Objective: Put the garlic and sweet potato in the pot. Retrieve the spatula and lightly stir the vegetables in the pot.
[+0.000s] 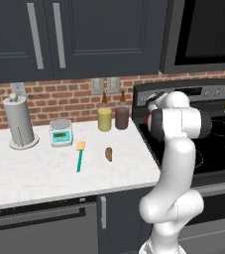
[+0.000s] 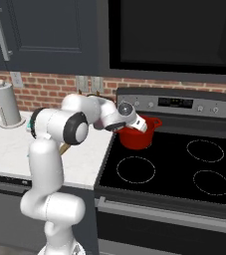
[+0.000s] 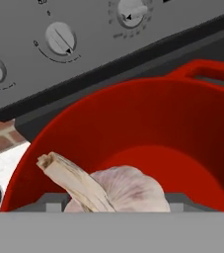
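1. standing along the right side of the left base view, the black stove (image 1: 218, 144) fills the counter end; in the right base view its four ringed burners lie bare apart from the back left one.
2. rising from the base, the white arm (image 2: 50, 164) bends at the elbow and reaches across to the stove's back left corner.
3. running left of the stove, the pale marble counter (image 1: 29, 168) carries a paper towel holder (image 1: 20, 121), a small teal kitchen scale (image 1: 60, 133), a yellow jar (image 1: 104, 119) and a maroon jar (image 1: 122, 117) by the brick wall.
4. sitting on the back left burner, the red pot (image 2: 137, 135) stands upright; in the hand view its open mouth lies right below the camera and its floor is bare.
5. lying flat on the counter, the spatula (image 1: 79, 155) points its yellow head toward the wall, teal handle toward the front edge.
6. lying just right of the spatula, apart from it, is the sweet potato (image 1: 108, 154).
7. hanging over the pot's near rim, the gripper (image 3: 114, 200) is clamped on the garlic (image 3: 118, 190), its jaws set fairly wide around the bulb, whose dry stalk sticks out to the upper left in the hand view.
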